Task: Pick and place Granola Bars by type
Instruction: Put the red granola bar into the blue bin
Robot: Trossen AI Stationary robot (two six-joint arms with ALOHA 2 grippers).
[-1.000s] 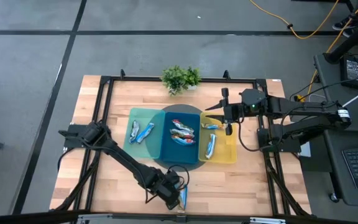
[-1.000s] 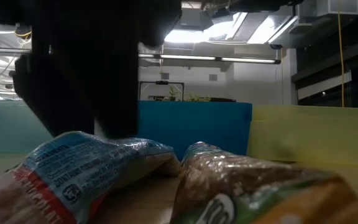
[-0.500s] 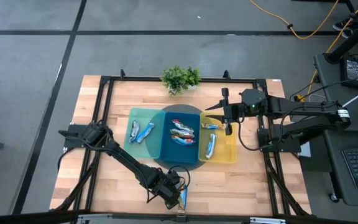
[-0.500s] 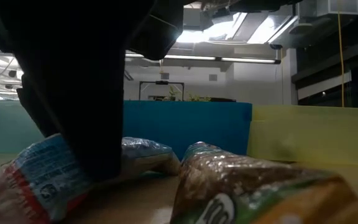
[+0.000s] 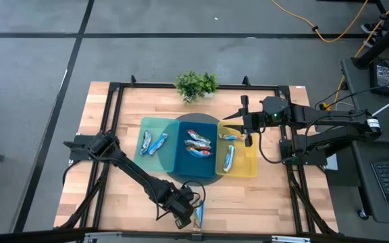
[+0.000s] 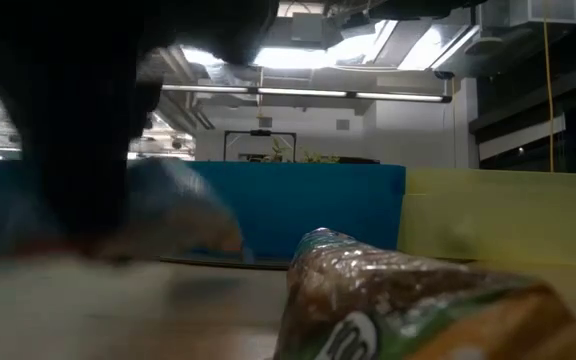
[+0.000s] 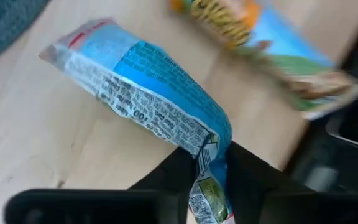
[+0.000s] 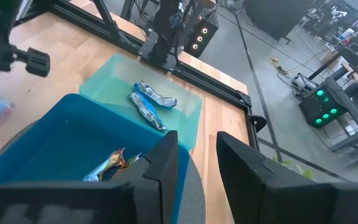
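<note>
My left gripper (image 5: 179, 214) works at the table's near edge, shut on a blue-wrapped granola bar (image 7: 142, 81), which my arm hides in the high view. A second bar, in an orange, green and pale blue wrapper (image 7: 260, 43), lies flat on the wood beside it (image 5: 198, 214). In the low view the held bar is a blur (image 6: 168, 205) behind that second bar (image 6: 418, 310). My right gripper (image 8: 197, 168) hangs open over the yellow bin (image 5: 248, 162), with nothing between its fingers. My left gripper pinches the blue bar between its two fingers, close to one end of the wrapper (image 7: 207, 149). The short crimped tail sticks out behind the fingers. The fingers come from above at a slant. The rest of the bar reaches out past the fingertips, above the wood.
Three bins stand side by side mid-table: a teal one (image 5: 140, 158) with two bars, a blue one (image 5: 181, 158) with several, and the yellow one with two. A small potted plant (image 5: 196, 84) stands at the far edge. A black frame (image 5: 113, 135) borders the table.
My left gripper has come down over the blue bar and shut on it. The bar lay flat on the wood a second ago; now it is raised off it and has shifted with the gripper. The second bar has stayed where it was.
</note>
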